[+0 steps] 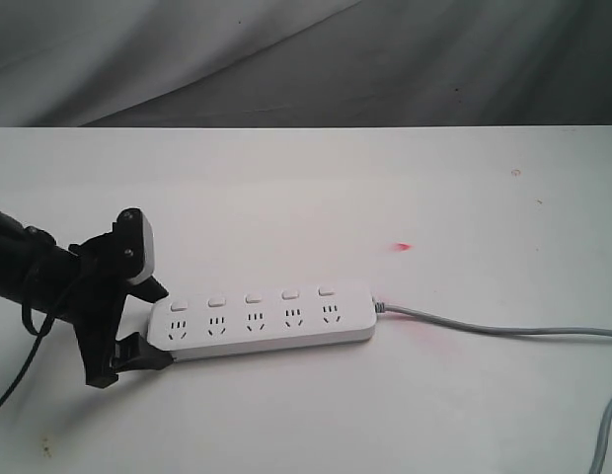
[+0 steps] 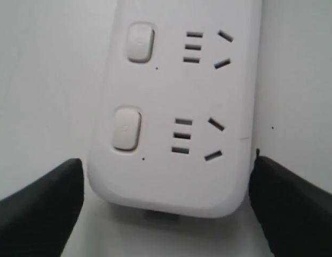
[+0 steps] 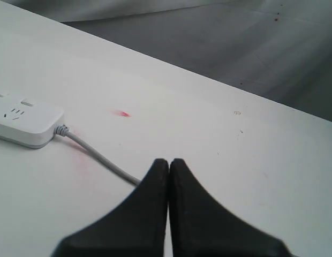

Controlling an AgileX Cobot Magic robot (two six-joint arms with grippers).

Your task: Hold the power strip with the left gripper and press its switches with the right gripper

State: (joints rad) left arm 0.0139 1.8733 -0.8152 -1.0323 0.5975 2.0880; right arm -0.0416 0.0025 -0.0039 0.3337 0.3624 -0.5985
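The white power strip (image 1: 262, 326) lies flat on the white table, its five switches (image 1: 252, 296) in a row above the sockets and its grey cord (image 1: 484, 329) running off to the right. My left gripper (image 1: 156, 324) stands open astride the strip's left end, one finger on each long side. In the left wrist view the strip (image 2: 171, 107) fills the space between the black fingers (image 2: 43, 203); one finger touches its edge and a thin gap shows at the other. My right gripper (image 3: 169, 161) is shut on nothing, above the bare table beside the cord (image 3: 96, 155), away from the strip (image 3: 21, 120). It is outside the exterior view.
A small red light spot (image 1: 402, 247) lies on the table behind the strip's right end. Grey cloth (image 1: 306, 59) hangs behind the table's far edge. A second loop of cord (image 1: 610, 434) shows at the right edge.
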